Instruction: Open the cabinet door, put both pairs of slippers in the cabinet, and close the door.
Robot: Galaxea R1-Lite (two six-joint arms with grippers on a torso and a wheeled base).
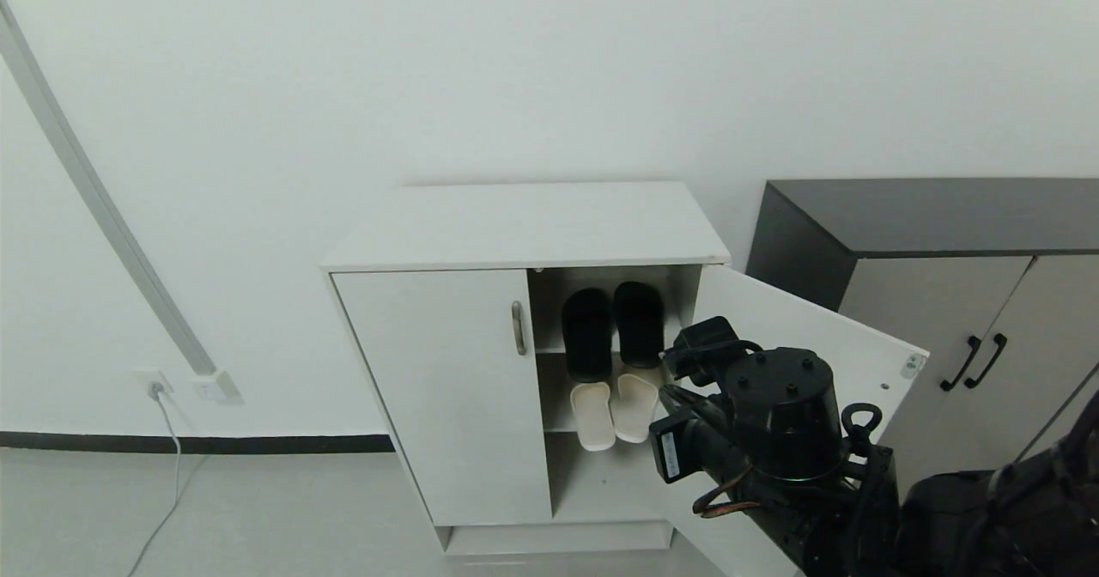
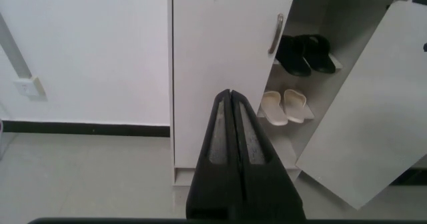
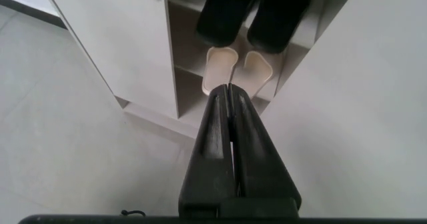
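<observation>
The white cabinet (image 1: pixel 524 225) stands against the wall with its right door (image 1: pixel 798 337) swung open and its left door (image 1: pixel 438 388) closed. A black pair of slippers (image 1: pixel 613 330) lies on the upper shelf. A white pair of slippers (image 1: pixel 614 405) lies on the shelf below, toes sticking out past the edge. My right arm (image 1: pixel 773 414) hangs in front of the open door. My right gripper (image 3: pixel 230 91) is shut and holds nothing, just before the white pair (image 3: pixel 237 67). My left gripper (image 2: pixel 230 96) is shut and holds nothing, farther back, facing the closed door (image 2: pixel 220 57).
A dark-topped grey cabinet (image 1: pixel 927 216) with black handles stands right of the open door. On the left wall are a socket with a cable (image 1: pixel 154 384) and a slanted conduit (image 1: pixel 94 191). Bare floor (image 1: pixel 215 517) lies in front.
</observation>
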